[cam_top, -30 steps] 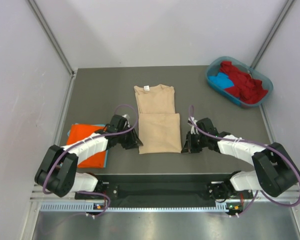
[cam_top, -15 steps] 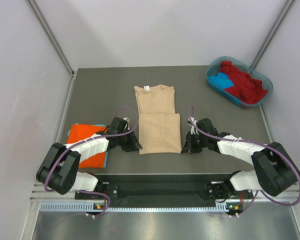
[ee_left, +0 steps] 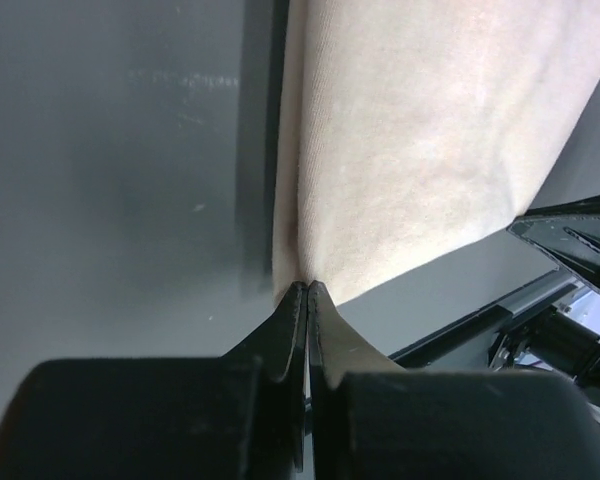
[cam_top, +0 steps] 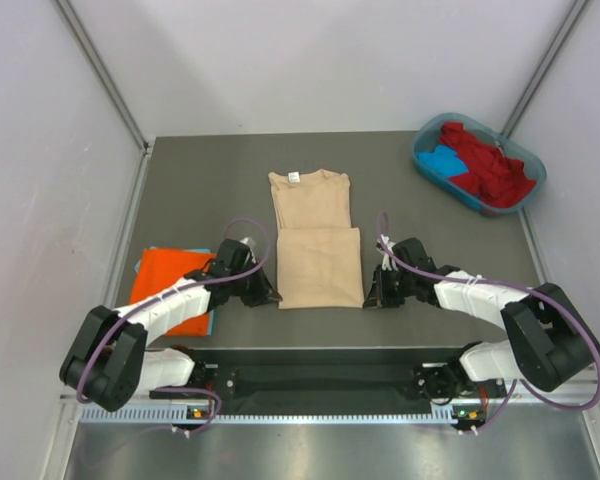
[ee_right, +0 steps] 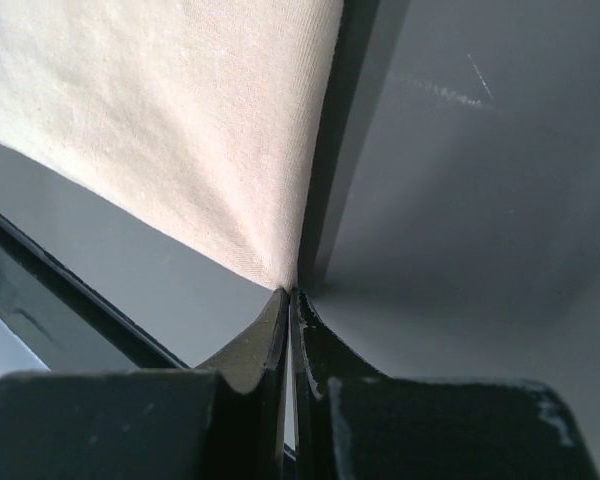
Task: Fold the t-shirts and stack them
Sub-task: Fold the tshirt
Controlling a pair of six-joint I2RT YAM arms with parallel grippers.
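Observation:
The beige-tan t-shirt (cam_top: 316,240) lies in the middle of the table with its neck label at the far end and its lower part folded over itself. My left gripper (cam_top: 269,296) is shut on its near left corner, and the cloth (ee_left: 420,150) runs straight out from the closed tips (ee_left: 308,286). My right gripper (cam_top: 369,298) is shut on its near right corner, with the cloth (ee_right: 180,120) meeting the closed tips (ee_right: 291,291). A folded orange t-shirt (cam_top: 170,278) lies on a blue one (cam_top: 212,322) at the near left. Red t-shirts (cam_top: 488,165) and a blue one (cam_top: 440,161) lie crumpled in the tub.
The teal-blue oval tub (cam_top: 423,161) stands at the far right corner. Grey walls close in the table on the left, back and right. A black rail (cam_top: 320,378) runs along the near edge between the arm bases.
My left arm has swung lower and its gripper has slid a little toward the near edge at the shirt's left corner. The right gripper has stayed put.

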